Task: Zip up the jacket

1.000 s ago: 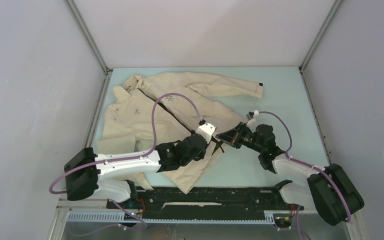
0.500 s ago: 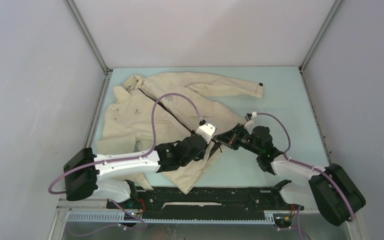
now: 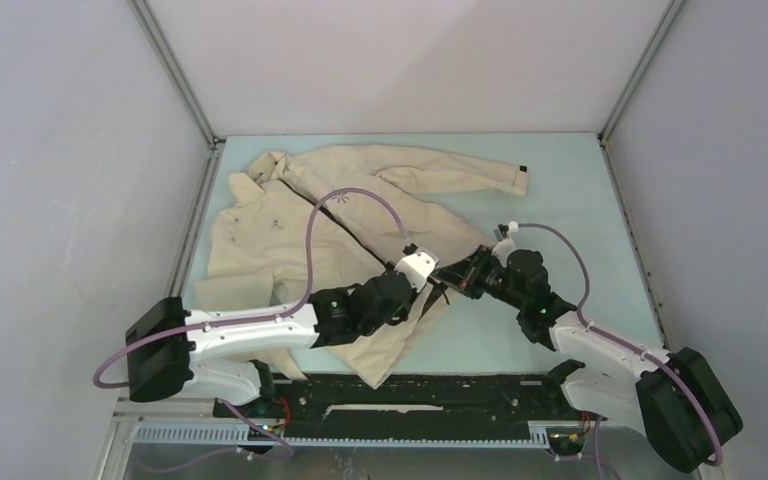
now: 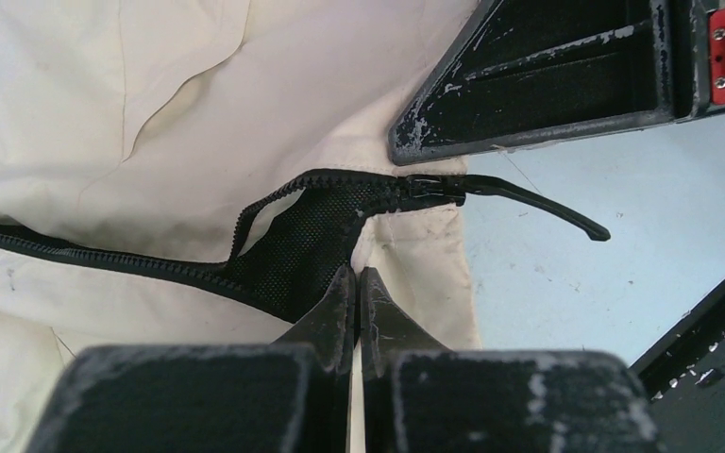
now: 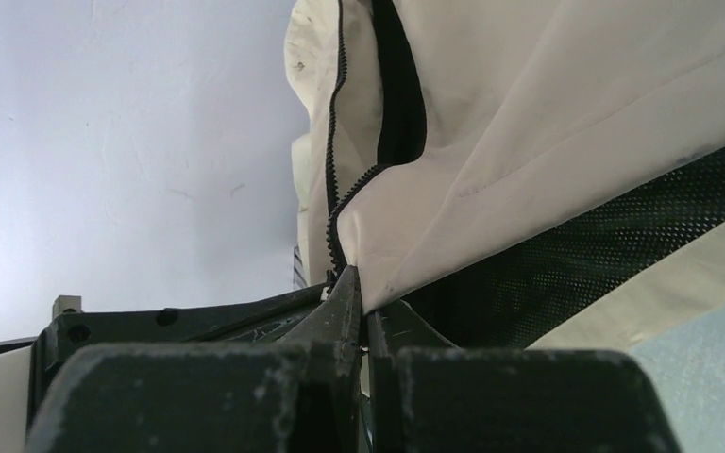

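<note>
The jacket [image 3: 260, 240] is plain cream, with a black zipper [image 4: 359, 179], black fine-holed mesh lining [image 4: 307, 241], a small dark starburst logo [image 3: 339, 197] and a black cuff tab [image 3: 522, 169]. The table [image 3: 560, 190] is pale blue. The arms [image 3: 250, 330] are white with black joints and purple cables [image 3: 307, 250]. The jaws are black, scuffed grey.

No readable text, dark starburst logo [image 3: 338, 199] on jacket [image 3: 250, 245] chest

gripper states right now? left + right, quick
Left gripper: closed, pinching the jacket at its bottom edge.
Right gripper: closed, pinching the jacket's fabric edge.
</note>
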### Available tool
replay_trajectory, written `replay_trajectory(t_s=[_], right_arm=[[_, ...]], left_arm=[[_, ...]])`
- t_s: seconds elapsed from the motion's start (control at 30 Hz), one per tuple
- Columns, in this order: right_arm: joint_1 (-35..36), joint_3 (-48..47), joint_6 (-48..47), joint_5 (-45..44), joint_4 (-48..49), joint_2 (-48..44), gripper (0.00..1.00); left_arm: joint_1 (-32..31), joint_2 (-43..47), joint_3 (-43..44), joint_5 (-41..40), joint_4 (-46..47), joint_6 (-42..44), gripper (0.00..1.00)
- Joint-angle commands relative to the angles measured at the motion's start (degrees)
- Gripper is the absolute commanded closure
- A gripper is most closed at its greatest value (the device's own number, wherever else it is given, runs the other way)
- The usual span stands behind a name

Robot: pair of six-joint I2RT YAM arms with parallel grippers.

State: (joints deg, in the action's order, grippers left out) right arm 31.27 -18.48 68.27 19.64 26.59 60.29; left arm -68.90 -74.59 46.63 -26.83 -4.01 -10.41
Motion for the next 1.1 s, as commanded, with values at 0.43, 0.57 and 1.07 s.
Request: replay_trajectory(t_s=[0.43, 0.57, 1.07], right_arm=[[0.64, -5.09, -7.1, 0.02, -7.35, -2.89, 1.0], [0.73, -5.14, -7.62, -0.48, -7.72, -3.01, 1.0], [1.71, -6.72, -9.61, -1.66, -10.28, -2.06, 1.0]], left_arm=[[-1.23, -1.61, 3.16, 1.87, 2.08, 4.26, 1.0], [-1.23, -1.5, 3.47, 1.98, 2.0, 4.47, 1.0], [-1.76, -0.94, 3.66, 3.92, 1.66, 6.09, 1.0]])
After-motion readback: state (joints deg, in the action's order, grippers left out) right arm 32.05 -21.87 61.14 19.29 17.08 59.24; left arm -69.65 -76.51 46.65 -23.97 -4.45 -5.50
